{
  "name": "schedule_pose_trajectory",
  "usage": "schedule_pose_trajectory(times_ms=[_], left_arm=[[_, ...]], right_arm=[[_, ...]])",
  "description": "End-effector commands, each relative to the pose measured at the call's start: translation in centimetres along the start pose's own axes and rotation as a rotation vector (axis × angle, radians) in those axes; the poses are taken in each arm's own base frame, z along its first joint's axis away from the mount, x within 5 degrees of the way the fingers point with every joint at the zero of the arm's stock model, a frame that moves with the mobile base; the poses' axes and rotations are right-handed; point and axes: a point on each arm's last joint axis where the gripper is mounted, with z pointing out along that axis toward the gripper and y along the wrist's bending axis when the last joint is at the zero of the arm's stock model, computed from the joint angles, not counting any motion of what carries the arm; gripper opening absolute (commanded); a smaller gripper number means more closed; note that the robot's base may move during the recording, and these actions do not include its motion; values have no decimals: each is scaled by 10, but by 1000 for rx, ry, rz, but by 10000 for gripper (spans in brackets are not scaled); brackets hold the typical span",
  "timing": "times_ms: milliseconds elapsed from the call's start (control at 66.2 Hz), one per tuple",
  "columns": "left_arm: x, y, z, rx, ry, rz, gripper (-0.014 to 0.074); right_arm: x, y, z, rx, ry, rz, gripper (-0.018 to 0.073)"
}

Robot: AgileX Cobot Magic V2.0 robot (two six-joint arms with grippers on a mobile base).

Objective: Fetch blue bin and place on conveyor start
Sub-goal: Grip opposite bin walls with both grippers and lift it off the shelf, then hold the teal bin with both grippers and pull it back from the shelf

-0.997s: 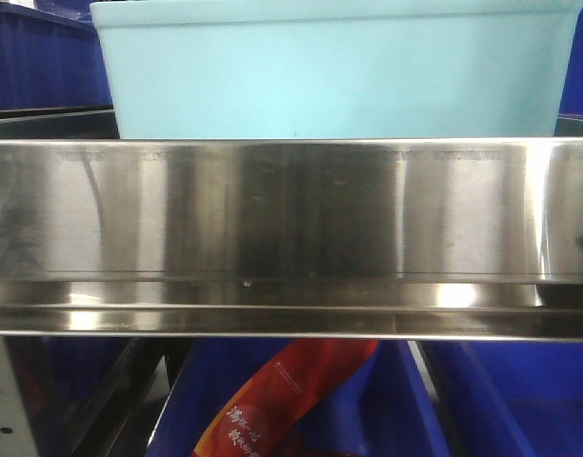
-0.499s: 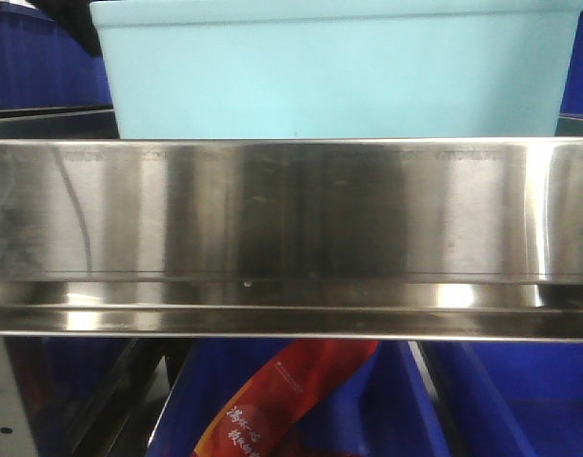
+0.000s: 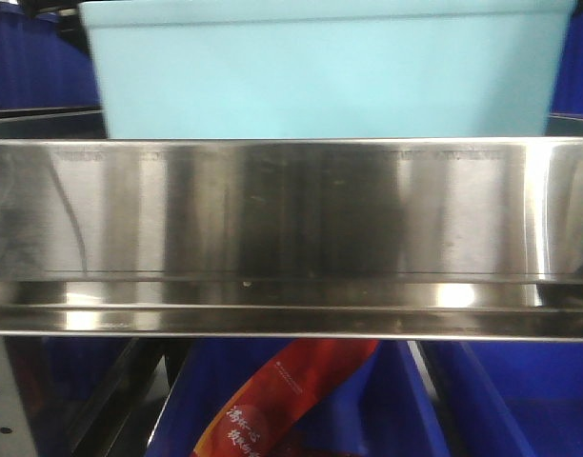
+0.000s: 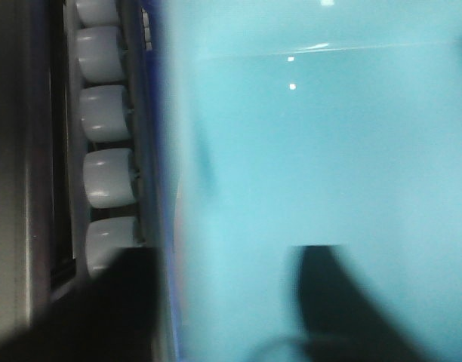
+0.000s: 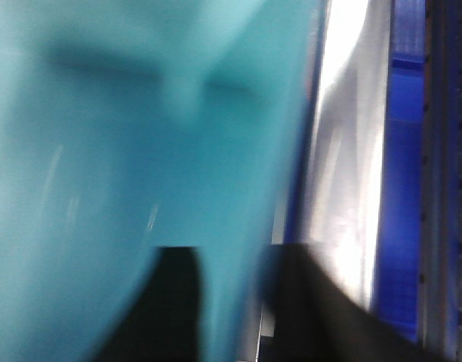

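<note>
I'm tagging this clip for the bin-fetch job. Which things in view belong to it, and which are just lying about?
Job: blue bin; left tool and right tool, each astride a bin wall.
Lying about: steel shelf rail; dark blue crates; red packet below the rail; white rollers.

The blue bin (image 3: 320, 76) rises behind the front rail (image 3: 291, 209) of the steel shelf (image 3: 272, 322), base hidden.
</note>
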Motion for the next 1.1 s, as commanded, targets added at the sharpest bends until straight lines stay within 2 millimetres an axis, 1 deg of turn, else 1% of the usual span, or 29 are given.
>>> schedule_pose_trajectory(times_ms=[0,15,196,302,408,499,710,786,892,997,1088], left_arm=[[-2,0,-6,5,-19,8,-78],[-2,0,-6,5,-19,8,-118],[-1,0,-8,3,-14,8,-111],[-1,1,-17,7,-28,7,-111],[-2,2,-36,13,-68,7,-111],[-1,3,-58,22,-110,6,-111],[6,0,-112,58,-217,17,-111],[11,-4,-131,67,-258,37,-111],[19,-11,-155,80,-310,72,-111],[24,-16,-173,86,-366,103,-111],[26,-16,-185,92,-413,102,-111]], right_arm=[[-2,-1,-4,12,-19,-10,-166],[-2,-1,-4,12,-19,-10,-162],[-2,-1,-7,14,-18,-11,-153],[-2,-1,-16,12,-36,-12,-153],[-1,0,-32,7,-73,-13,-153],[0,0,-52,1,-114,-15,-153],[8,1,-106,-16,-235,-19,-153],[13,1,-128,-22,-280,-20,-153],[20,1,-152,-30,-337,-22,-153],[26,1,-169,-36,-377,-23,-153],[27,1,-172,-37,-385,-24,-153]])
